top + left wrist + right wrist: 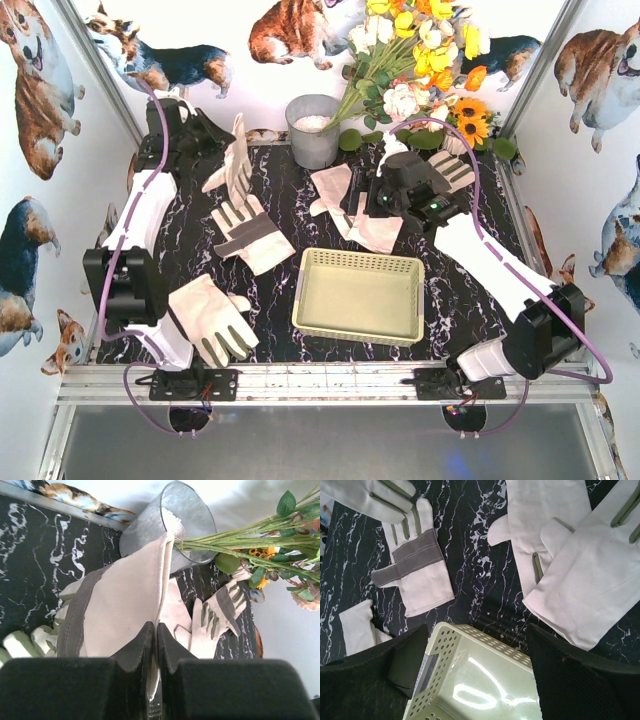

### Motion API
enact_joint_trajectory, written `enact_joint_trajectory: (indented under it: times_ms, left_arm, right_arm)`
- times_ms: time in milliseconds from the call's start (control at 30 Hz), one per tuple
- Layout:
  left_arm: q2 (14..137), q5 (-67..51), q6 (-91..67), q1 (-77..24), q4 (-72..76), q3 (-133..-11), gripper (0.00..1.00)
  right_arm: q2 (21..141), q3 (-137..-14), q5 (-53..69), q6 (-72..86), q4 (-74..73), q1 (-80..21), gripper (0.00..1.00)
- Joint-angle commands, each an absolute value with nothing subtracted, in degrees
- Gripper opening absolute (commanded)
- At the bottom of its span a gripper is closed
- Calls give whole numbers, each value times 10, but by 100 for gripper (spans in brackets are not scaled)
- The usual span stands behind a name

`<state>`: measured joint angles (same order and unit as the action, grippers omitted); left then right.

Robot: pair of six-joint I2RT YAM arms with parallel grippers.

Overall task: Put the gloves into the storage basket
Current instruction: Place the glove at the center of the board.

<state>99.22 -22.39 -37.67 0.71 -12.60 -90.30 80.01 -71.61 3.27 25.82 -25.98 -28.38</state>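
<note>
The left jaws are closed. Their black fingers [136,652] pinch the stitched edge of a white glove [120,600], a grip that the left wrist view shows. Just beyond that glove stands a grey bucket [172,520], with flower stems [240,540] in it.

The right jaws stand wide open and hold nothing. They hover over the far rim of the cream storage basket [470,632]. Two overlapping gloves [570,575] lie on the black marbled counter [475,570] just past them.

The overhead and right wrist views show another glove [212,320], well behind the left jaws near that arm's base. Every glove in sight lies outside the basket.
</note>
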Motion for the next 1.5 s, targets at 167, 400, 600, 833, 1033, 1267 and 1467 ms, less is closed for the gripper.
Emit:
enact_joint_trajectory:
  times_ms: [167, 400, 600, 833, 1033, 1267, 1467]
  left_arm:
    - [965, -147, -234, 9, -207, -955, 0]
    - [1002, -123, -171, -47, -216, -986, 0]
    - [1049, -134, -185, -83, -203, -1004, 0]
    - [1103, -155, -209, -145, -182, -1047, 0]
    - [1122, -192, -249, -169, -142, -1035, 0]
    - [1128, -201, -281, -216, -124, -1005, 0]
    - [1132, -227, -323, -232, -73, -953, 0]
  right_arm:
    - [808, -758, 48, 263, -238, -282, 81]
    - [814, -764, 28, 251, -255, -282, 81]
    - [819, -747, -11, 249, -285, -265, 82]
    - [868, -733, -19, 314, -310, -195, 81]
    - [911, -740, -16, 338, -341, -163, 80]
    - [960, -730, 6, 366, -327, -130, 79]
    - [996, -741, 0, 377, -329, -112, 78]
